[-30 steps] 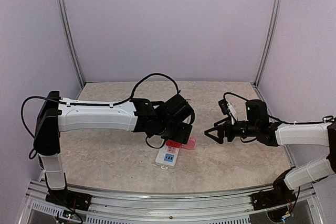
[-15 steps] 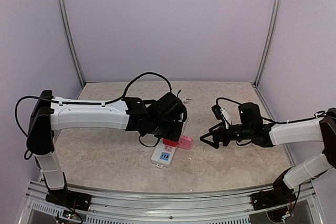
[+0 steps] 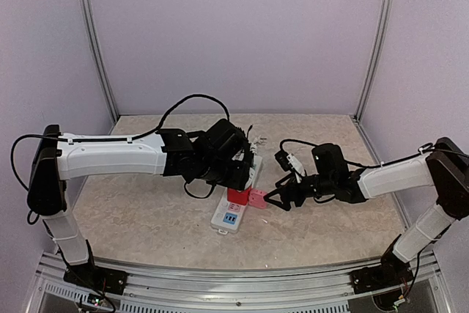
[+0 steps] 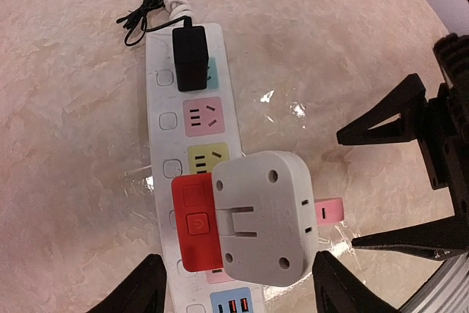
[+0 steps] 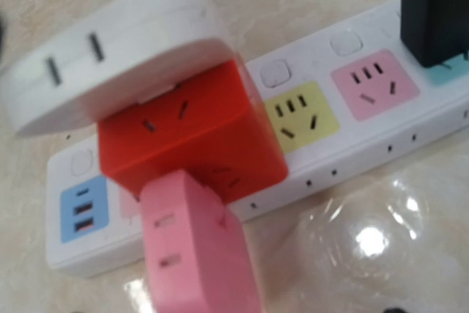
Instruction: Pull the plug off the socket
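Note:
The socket, a long white power strip [image 4: 167, 93] with pastel faces, lies on the table; it also shows in the top view [image 3: 227, 218] and the right wrist view [image 5: 381, 130]. A red cube plug [image 4: 192, 225] sits in it, with a white adapter [image 4: 265, 214] on top and a pink adapter [image 4: 330, 212] on its right side. A black plug [image 4: 190, 56] sits at the far end. My left gripper [image 4: 242, 287] hangs open above the red and white cluster, fingers either side. My right gripper [image 3: 274, 199] is open, its fingers [image 4: 388, 115] just right of the pink adapter [image 5: 194, 247].
The strip's white cord and a thin black cable [image 4: 150, 9] lie bunched at the strip's far end. Metal frame posts [image 3: 95, 49] and purple walls close in the table. A shiny patch of light glare lies on the marble table beside the strip.
My right gripper has moved left across the table, close to the pink adapter. My left arm has shifted a little left and back above the strip.

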